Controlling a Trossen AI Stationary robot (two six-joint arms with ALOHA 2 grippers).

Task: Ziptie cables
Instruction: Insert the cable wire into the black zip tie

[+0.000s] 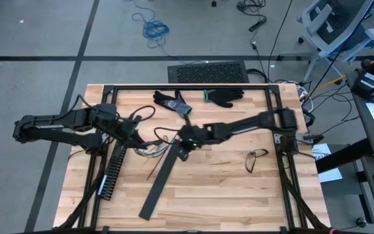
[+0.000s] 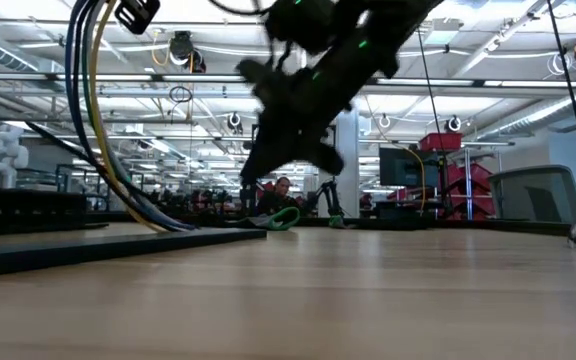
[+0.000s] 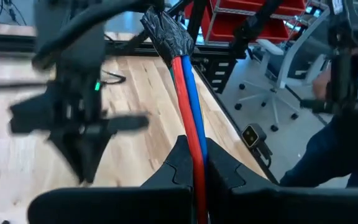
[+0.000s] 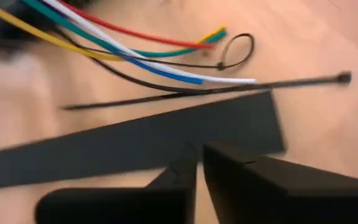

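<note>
L pincer point(image 3: 194, 180) clamped on cables point(image 3: 188, 106) at desk's point(image 1: 239, 188) left-centre, free ends splayed on wood beside loose ziptie point(image 4: 229, 87). R pincer point(image 4: 199, 163) over black strip point(image 1: 164, 175) mid-desk, fingers nearly together w/ slim gap, holding nothing. Gloves point(image 1: 200, 99) at far edge.

Left pincer point(image 3: 194, 171) clamped; right pincer point(image 4: 199, 163) nearly closed.

The right gripper point(image 4: 199, 163) hangs over a flat black strip point(image 4: 135, 140), its fingers nearly together. Beyond the fingertips lie the cables point(image 4: 123, 46) and a black ziptie point(image 4: 229, 87).
</note>
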